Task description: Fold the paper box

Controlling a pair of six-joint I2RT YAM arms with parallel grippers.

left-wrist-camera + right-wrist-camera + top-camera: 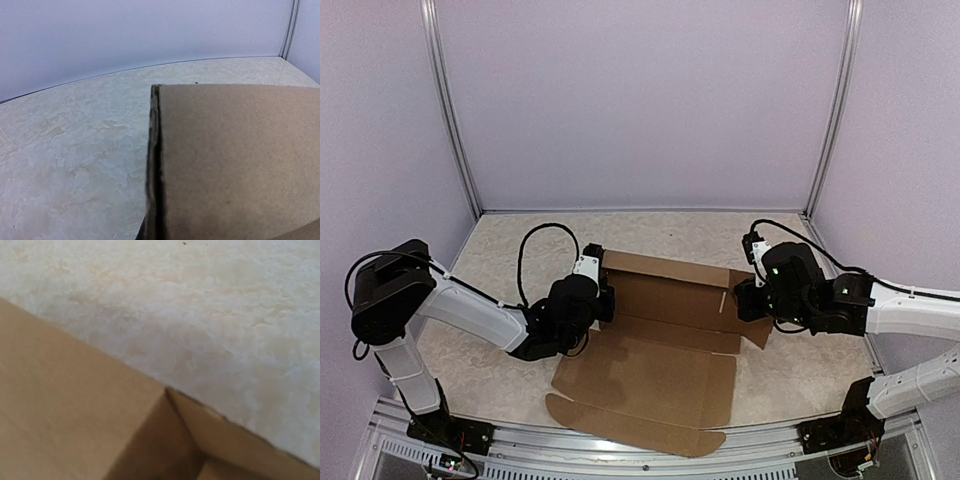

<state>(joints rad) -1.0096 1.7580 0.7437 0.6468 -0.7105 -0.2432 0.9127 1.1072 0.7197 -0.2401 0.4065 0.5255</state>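
Plainly, both claws are closed. The left gripper (604, 298) sits at the left end of the box (660, 350) and the right gripper (744, 298) at its right end. Whether either pinches cardboard I cannot tell, because the wrists cover the tips from above. The box lies spread on the table (510, 245) between the arms, its near flap toward the front edge. Both wrist views are about half filled with close brown cardboard, blurred on the right, and show neither claw's tips.
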